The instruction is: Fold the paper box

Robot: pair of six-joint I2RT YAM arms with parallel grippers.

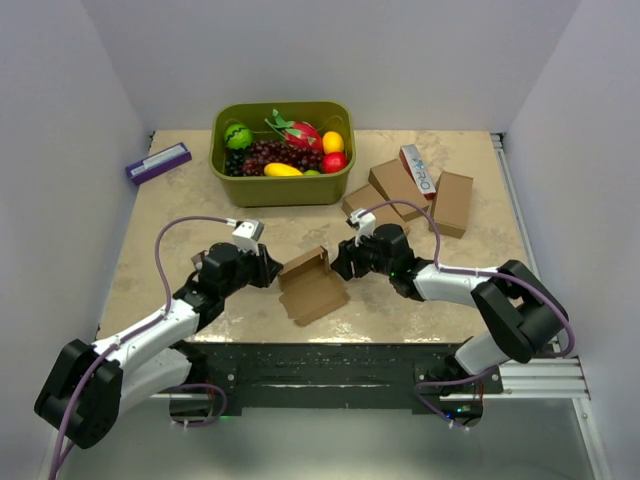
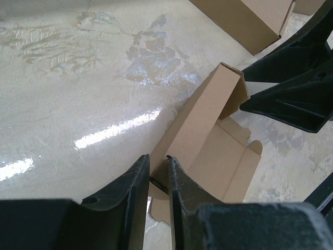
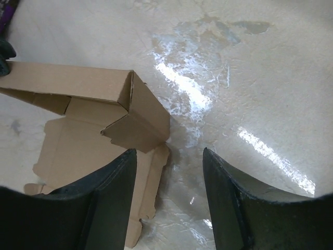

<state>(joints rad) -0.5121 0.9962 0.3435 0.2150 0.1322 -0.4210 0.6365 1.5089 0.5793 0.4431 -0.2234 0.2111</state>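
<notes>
Left wrist: left gripper (image 2: 157, 160) pinching paper box (image 2: 197, 120) wall; right wrist shows right gripper (image 3: 169, 153) spread, empty.

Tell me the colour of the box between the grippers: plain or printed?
Plain brown, unprinted; the paper box shows best in the left wrist view.

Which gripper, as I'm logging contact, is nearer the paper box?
Left. The left gripper pinches a raised wall of the paper box; the right gripper hangs open beside its other end.
</notes>
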